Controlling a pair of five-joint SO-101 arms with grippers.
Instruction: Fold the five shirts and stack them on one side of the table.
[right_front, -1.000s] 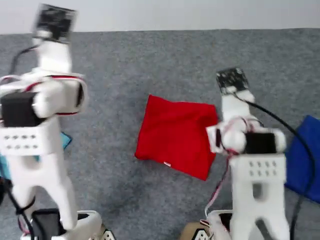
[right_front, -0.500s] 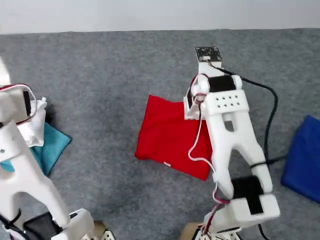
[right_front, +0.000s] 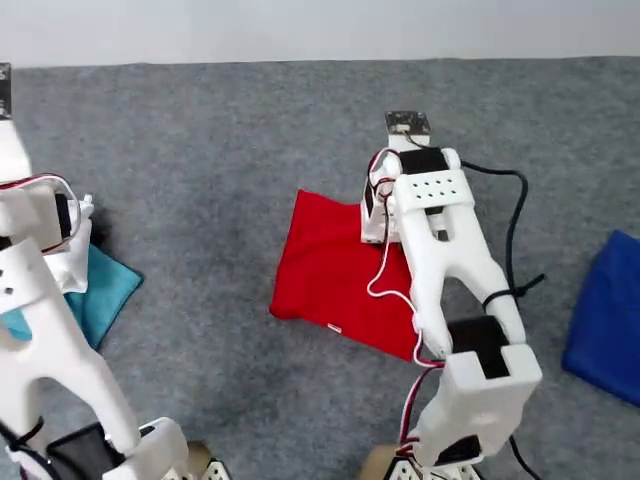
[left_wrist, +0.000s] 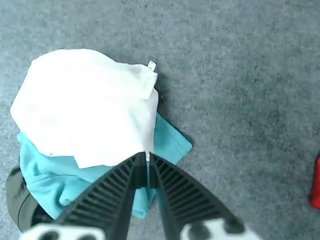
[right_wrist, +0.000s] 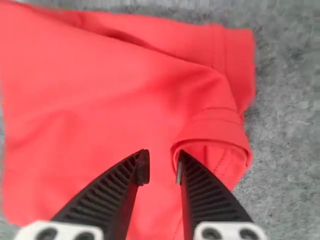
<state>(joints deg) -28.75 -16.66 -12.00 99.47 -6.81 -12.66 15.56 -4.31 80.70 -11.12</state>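
A red shirt (right_front: 335, 270), folded to a rough square, lies mid-table. My right gripper (right_front: 374, 214) hangs over its far right part. In the right wrist view the right gripper (right_wrist: 159, 170) is open by a narrow gap just above the red shirt (right_wrist: 100, 100), with a rolled hem (right_wrist: 220, 135) beside one finger. At the table's left edge a crumpled white shirt (left_wrist: 85, 105) rests on a folded teal shirt (left_wrist: 55, 185). My left gripper (left_wrist: 148, 161) is shut at the white shirt's tapering corner. In the high view, white shirt (right_front: 72, 250) and teal shirt (right_front: 105, 290) peek out beside the left arm.
A blue shirt (right_front: 605, 320) lies at the table's right edge. The grey carpet-like table top (right_front: 220, 150) is bare at the back and between the red shirt and the left stack. A dark round part (left_wrist: 15, 200) shows beside the teal shirt.
The right arm moved across and came down over the red shirt. The left arm leaned away to the left, uncovering the white and teal stack.
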